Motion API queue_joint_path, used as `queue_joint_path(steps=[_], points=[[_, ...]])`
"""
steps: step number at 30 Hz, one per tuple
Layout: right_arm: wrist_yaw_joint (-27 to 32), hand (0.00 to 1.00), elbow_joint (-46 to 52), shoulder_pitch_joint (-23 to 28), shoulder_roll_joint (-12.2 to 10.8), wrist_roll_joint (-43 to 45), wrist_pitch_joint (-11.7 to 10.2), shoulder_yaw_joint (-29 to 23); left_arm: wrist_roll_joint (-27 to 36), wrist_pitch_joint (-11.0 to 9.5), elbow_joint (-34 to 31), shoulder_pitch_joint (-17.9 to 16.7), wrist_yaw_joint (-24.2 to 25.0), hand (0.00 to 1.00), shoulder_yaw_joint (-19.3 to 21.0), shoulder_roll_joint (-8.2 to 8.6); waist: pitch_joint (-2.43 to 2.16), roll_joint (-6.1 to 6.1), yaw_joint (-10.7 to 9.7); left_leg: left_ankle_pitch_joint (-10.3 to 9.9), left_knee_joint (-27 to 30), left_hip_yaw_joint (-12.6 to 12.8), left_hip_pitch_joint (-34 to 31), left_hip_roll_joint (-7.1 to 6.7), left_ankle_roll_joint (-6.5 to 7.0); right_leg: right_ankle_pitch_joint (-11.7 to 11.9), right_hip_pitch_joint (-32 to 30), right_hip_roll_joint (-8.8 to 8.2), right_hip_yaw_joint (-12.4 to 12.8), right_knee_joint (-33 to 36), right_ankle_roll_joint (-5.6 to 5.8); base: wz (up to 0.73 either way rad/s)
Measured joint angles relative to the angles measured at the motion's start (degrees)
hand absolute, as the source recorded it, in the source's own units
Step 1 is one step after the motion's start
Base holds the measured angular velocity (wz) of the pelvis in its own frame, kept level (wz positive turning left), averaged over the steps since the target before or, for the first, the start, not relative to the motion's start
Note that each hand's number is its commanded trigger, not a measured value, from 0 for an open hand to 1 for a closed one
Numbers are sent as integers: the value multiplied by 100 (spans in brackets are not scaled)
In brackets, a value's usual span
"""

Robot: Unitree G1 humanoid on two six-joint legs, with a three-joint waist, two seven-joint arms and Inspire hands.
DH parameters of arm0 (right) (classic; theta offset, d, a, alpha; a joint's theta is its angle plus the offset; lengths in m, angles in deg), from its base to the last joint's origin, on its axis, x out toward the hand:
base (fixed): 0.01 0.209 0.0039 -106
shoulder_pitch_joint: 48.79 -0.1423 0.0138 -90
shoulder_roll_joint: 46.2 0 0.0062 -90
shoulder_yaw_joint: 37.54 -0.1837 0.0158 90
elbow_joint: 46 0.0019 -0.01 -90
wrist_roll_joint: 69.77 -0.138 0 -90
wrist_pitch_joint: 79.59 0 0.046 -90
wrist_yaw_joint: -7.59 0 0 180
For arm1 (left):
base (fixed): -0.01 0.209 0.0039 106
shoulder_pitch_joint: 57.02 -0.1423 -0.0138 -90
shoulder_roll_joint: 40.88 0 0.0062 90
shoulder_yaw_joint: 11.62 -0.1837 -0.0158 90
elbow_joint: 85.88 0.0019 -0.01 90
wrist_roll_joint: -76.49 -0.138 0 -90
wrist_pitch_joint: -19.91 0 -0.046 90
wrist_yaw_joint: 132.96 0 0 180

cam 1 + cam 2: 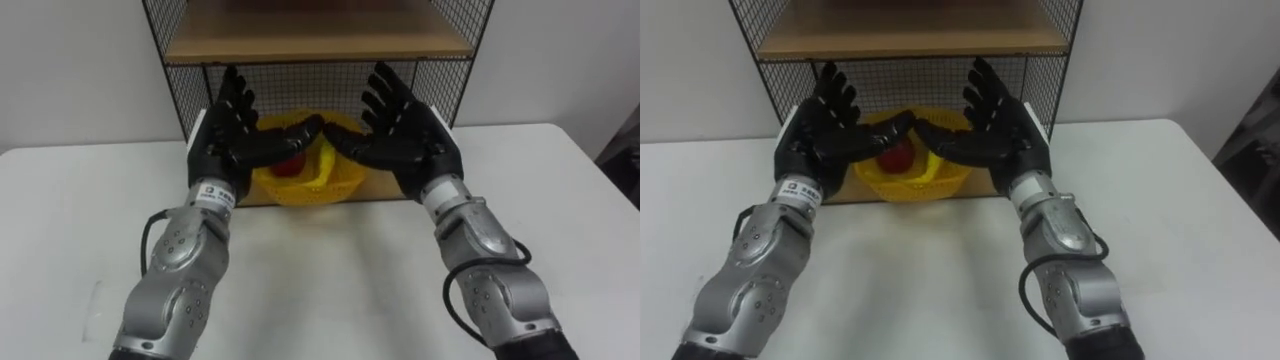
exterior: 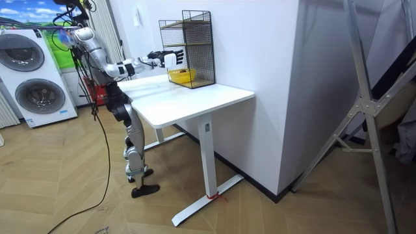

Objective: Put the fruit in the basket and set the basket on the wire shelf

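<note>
I stand at the long side of the white desk, and both my arms reach forward over its bare top. My left hand is lifted before me with the palm turned inward and the fingers straight and spread; it is released and holds nothing. My right hand is lifted in the same way, also released, with its palm facing the left one. The two thumbs point toward each other and their tips come near, but they stay apart. Just behind the hands, between them, is the yellow basket. It stands on the bottom level of the wire shelf, under the wooden board. My thumbs do not touch the rim of the basket. Inside the basket lie a red fruit and a banana, side by side, the banana on my right. The shelf stands at the far edge of the desk, close to the white wall. In the room view, two washing machines stand behind me, at the room view's left.
</note>
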Motion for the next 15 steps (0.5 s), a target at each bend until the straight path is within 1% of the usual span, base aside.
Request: queue_joint_path(steps=[1, 2, 4, 5, 7, 8, 11, 12, 14, 15], points=[[-29, 0, 47, 108, -1, 5, -3, 7, -3, -26, -82, -172, 55, 0, -28, -62, -2, -2, -1, -2, 2, 10, -4, 2, -1, -8, -20, 2, 2, -1, 6, 0], [-36, 0, 102, 167, 1, 8, -3, 11, -2, -26, -139, -260, 87, 0, -41, -88, -3, -2, -1, -3, -1, 11, -12, 2, -2, -16, -32, 2, 3, 0, 8, 0], [-146, 0, 320, 378, 19, 8, -3, 15, -2, -80, -397, -619, 238, 0, -86, -208, -11, -10, -14, -5, -21, 11, -62, 0, -2, -26, -81, -1, -1, 3, 12, 0], [-174, 0, 362, 413, 34, 10, -3, 16, -3, -108, -432, -686, 271, 0, -102, -228, -14, -14, -15, -5, -20, 11, -83, 0, -2, -26, -90, -1, -2, 2, 12, 0], [-251, 0, 527, 518, 94, 14, -3, 45, -2, -193, -510, -901, 401, 0, -148, -339, -20, -24, -14, -4, -23, 21, -100, -1, -2, -24, -85, 1, -4, 6, 10, 0], [-252, 0, 577, 538, 106, 15, -3, 61, -4, -211, -522, -945, 414, 0, -151, -361, -19, -22, -15, -4, -20, 31, -106, 0, -2, -20, -86, 3, -5, 10, 8, 0], [-302, 0, 729, 599, 185, 21, -131, 184, -170, -238, -529, -1029, 452, 0, -170, -453, -17, -18, -9, -4, -18, 36, -130, 3, -2, -10, -89, 7, -10, 13, 5, 0], [-343, 0, 774, 651, 200, 22, -204, 211, -222, -248, -550, -1072, 510, 0, -168, -485, -17, -16, -10, -4, -20, 17, -139, 2, -2, -11, -84, 9, -8, 4, 6, 4], [-377, 0, 918, 844, 213, 103, -339, 222, -337, -303, -674, -1200, 526, 0, -167, -553, -16, -9, -11, -5, -14, -7, -161, -2, -3, -13, -82, 14, -8, -12, 9, 5], [-378, 0, 1004, 1015, 239, 150, -421, 224, -399, -369, -753, -1305, 526, 0, -169, -579, -21, 0, -11, -5, -7, -23, -183, -4, -3, -13, -82, 16, -11, -29, 9, 6]])
